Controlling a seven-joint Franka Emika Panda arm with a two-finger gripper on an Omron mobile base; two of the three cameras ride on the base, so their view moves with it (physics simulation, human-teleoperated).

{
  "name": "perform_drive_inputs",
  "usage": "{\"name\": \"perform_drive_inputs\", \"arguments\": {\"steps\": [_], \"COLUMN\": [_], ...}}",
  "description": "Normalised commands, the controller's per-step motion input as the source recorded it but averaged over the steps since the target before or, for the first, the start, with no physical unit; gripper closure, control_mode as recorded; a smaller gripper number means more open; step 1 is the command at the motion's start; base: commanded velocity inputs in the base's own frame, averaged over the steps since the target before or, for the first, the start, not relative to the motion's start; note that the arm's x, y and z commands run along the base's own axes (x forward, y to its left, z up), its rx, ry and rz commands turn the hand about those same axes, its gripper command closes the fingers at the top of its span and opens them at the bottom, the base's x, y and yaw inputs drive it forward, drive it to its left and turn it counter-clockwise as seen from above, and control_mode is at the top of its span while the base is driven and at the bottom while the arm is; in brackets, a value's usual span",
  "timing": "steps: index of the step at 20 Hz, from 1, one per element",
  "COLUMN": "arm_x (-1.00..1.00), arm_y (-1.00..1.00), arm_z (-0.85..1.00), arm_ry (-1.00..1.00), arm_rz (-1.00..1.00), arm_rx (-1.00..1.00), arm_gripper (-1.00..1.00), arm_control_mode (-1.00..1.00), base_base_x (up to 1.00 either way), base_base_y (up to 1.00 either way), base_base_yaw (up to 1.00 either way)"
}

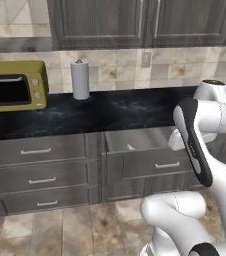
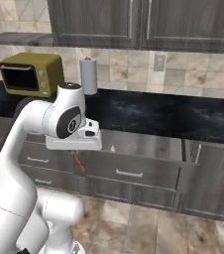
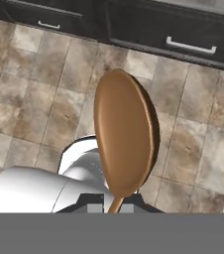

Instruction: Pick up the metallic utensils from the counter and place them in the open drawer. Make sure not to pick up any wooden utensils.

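Two base cameras behind the arm, left and right, facing forward and down, sharing the counter [image 1: 110, 112], open drawer [image 1: 135, 142] and toaster oven [image 2: 32, 74], hand camera close over the floor [image 3: 29, 99] tiles

The big wooden spoon [image 3: 125, 141] is sitting in the gripper [image 3: 115, 207], tan-orange oval bowl pointing out over the tiled floor, handle running back between the finger tips; in the right base view a bit of it [image 2: 78, 162] is hanging below the hand. The open drawer [image 1: 145, 150] is sticking out under the glossy black counter [image 1: 110, 112], and something small and pale [image 1: 131, 147] is poking up inside it.
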Motion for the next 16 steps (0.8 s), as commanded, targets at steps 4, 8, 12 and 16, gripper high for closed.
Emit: {"name": "perform_drive_inputs", "arguments": {"steps": [4, 8, 12, 16], "arm_x": [0.0, 0.0, 0.0, 0.0], "arm_y": [0.0, 0.0, 0.0, 0.0], "arm_z": [0.0, 0.0, 0.0, 0.0], "arm_ry": [0.0, 0.0, 0.0, 0.0], "arm_rz": [0.0, 0.0, 0.0, 0.0], "arm_rx": [0.0, 0.0, 0.0, 0.0], "arm_gripper": [1.0, 1.0, 1.0, 1.0], "arm_control_mode": [1.0, 1.0, 1.0, 1.0], "base_base_x": [0.76, 0.33, 0.0, 0.36], "base_base_y": [-0.47, -0.51, -0.14, 0.0], "base_base_yaw": [0.08, 0.08, 0.0, 0.0]}}
